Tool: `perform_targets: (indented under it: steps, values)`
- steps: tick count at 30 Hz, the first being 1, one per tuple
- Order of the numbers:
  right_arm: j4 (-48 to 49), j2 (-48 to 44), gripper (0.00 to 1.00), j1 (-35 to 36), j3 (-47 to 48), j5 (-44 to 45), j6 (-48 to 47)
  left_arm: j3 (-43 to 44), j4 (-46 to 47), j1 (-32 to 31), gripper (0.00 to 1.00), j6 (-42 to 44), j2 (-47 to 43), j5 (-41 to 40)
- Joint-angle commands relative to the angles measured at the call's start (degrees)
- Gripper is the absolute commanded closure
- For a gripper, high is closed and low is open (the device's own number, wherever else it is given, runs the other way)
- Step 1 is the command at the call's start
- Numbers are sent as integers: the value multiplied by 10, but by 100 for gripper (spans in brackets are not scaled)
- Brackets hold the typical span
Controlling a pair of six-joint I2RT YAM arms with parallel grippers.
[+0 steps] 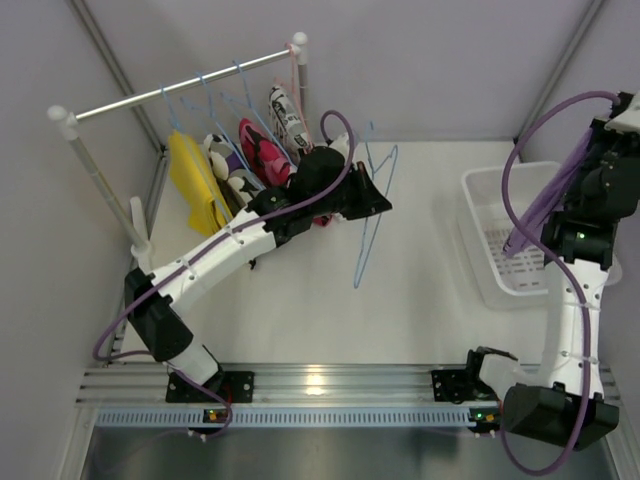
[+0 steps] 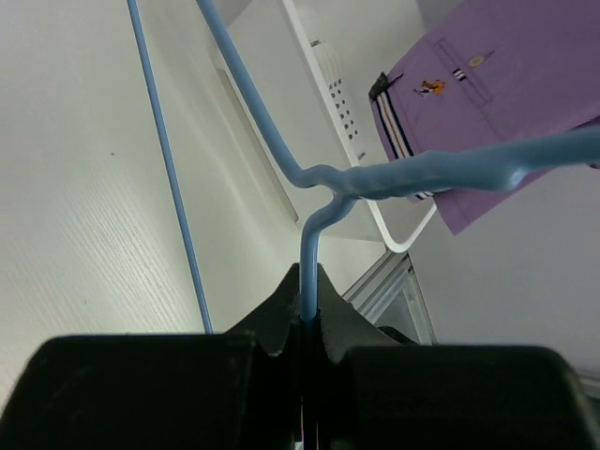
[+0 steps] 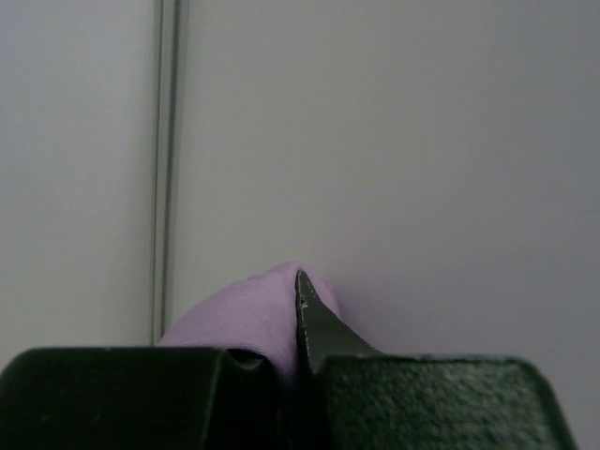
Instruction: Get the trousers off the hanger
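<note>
- You're working in a robotics lab test cell, not a home or a shop.
- Plain pale grey panel walls (image 1: 430, 60) on bare aluminium frame struts (image 1: 109, 65) box in a white tabletop (image 1: 420, 290).
- Your white-and-black left arm (image 1: 215, 250) and right arm (image 1: 570, 310) are bolted to a slotted aluminium rail (image 1: 330, 385) at the near edge.
- A small silver-bar clothes rail on white posts (image 1: 180, 85) and a white perforated plastic basket (image 1: 478, 235) stand on the tabletop.

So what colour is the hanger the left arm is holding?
Light blue. The hanger shows best in the left wrist view.
</note>
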Motion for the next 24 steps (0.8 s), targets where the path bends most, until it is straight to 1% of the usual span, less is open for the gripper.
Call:
perform_targets:
  steps: [1, 2, 3, 5, 8, 10, 12, 13, 14, 15, 16, 17, 19, 20, 23, 24]
  values:
    - [69, -15, 100, -10, -58, -32, -22, 28, -3, -2, 100, 33, -27, -4]
    - [72, -13, 100, -10, -77, -34, -23, 31, -3, -2, 100, 40, -28, -4]
    - [85, -12, 100, -10, -116, -34, -25, 39, -3, -2, 100, 52, -30, -3]
    - [95, -1, 100, -10, -152, -44, -24, 45, 2, -2, 100, 67, -34, 2]
    - [81, 22, 100, -10, -208, -60, -4, 48, 20, -2, 100, 106, -50, 34]
    - [52, 32, 100, -10, -220, -84, 19, 45, 29, -2, 100, 119, -59, 41]
    - [28, 44, 82, -10, -233, -114, 45, 49, 31, -2, 100, 146, -70, 40]
    - [-2, 46, 71, -10, -234, -128, 50, 53, 29, -2, 100, 154, -73, 39]
    - [-19, 50, 56, -10, -234, -137, 58, 54, 25, -2, 100, 170, -80, 37]
    - [-39, 52, 30, -10, -230, -156, 63, 55, 22, -2, 100, 180, -86, 40]
    - [-63, 54, 19, -10, -225, -159, 68, 52, 19, -1, 100, 189, -90, 59]
    - [-105, 55, 1, -10, -217, -158, 79, 48, 19, 0, 100, 212, -101, 76]
    - [-131, 48, 1, -10, -217, -156, 86, 38, 21, 2, 100, 232, -116, 125]
    - [-150, 36, 1, -10, -216, -155, 90, 29, 22, 2, 100, 246, -132, 137]
    - [-178, -3, 1, -10, -209, -159, 105, 7, 18, 8, 100, 255, -169, 144]
    - [-196, -12, 1, -10, -205, -160, 112, -1, 12, 20, 100, 254, -179, 141]
